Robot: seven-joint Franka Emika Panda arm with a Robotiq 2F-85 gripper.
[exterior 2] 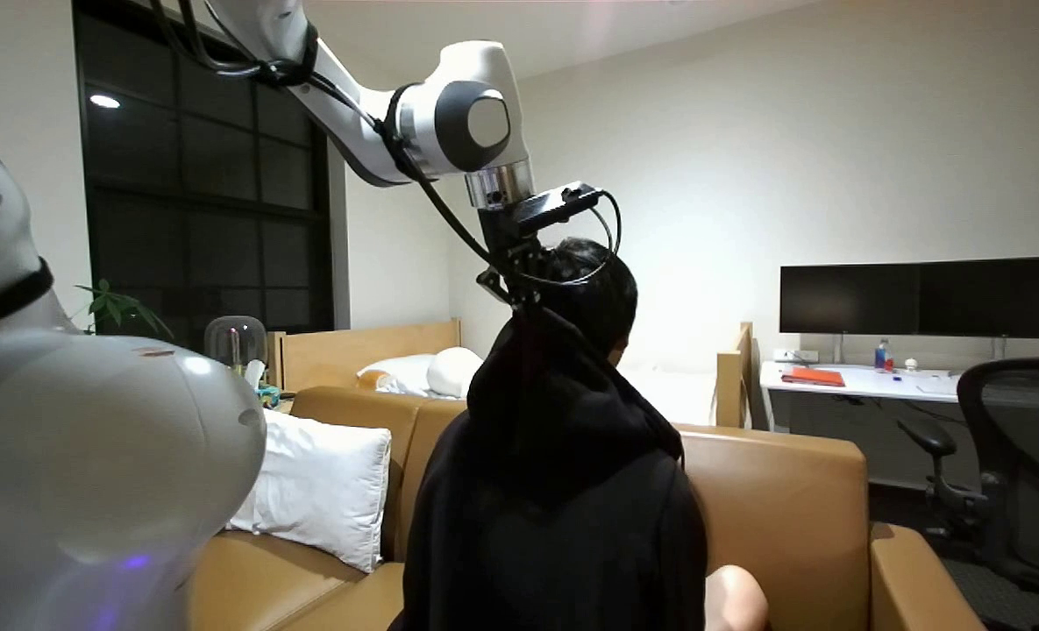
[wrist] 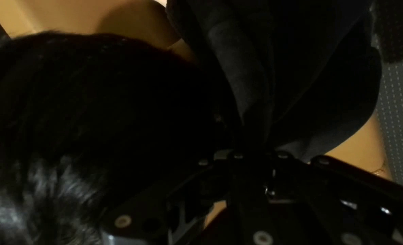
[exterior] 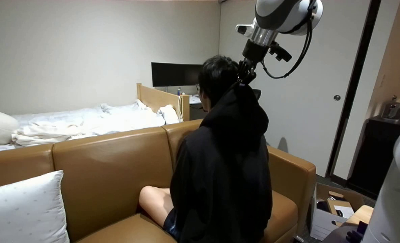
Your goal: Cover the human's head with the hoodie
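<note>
A person sits on the sofa with their back toward both exterior views. The head has short dark hair (exterior: 216,76) (exterior 2: 602,285), which also fills the left of the wrist view (wrist: 68,119). The person wears a black hoodie (exterior: 223,179) (exterior 2: 563,499). My gripper (exterior: 243,80) (exterior 2: 523,302) is shut on the top edge of the hood and holds it pulled up behind the head. The hair is exposed. In the wrist view, folds of the hood (wrist: 289,68) run into the closed fingers (wrist: 252,154). The fingertips are dark and hard to make out there. The face is mostly hidden.
A brown leather sofa (exterior: 108,158) (exterior 2: 773,499) holds a white pillow (exterior: 24,209) (exterior 2: 326,482). Behind it is a bed with white bedding (exterior: 85,121). A desk (exterior 2: 861,377) with monitors (exterior 2: 931,298) and an office chair (exterior 2: 1028,473) stand beyond. A box (exterior: 328,222) sits by the sofa arm.
</note>
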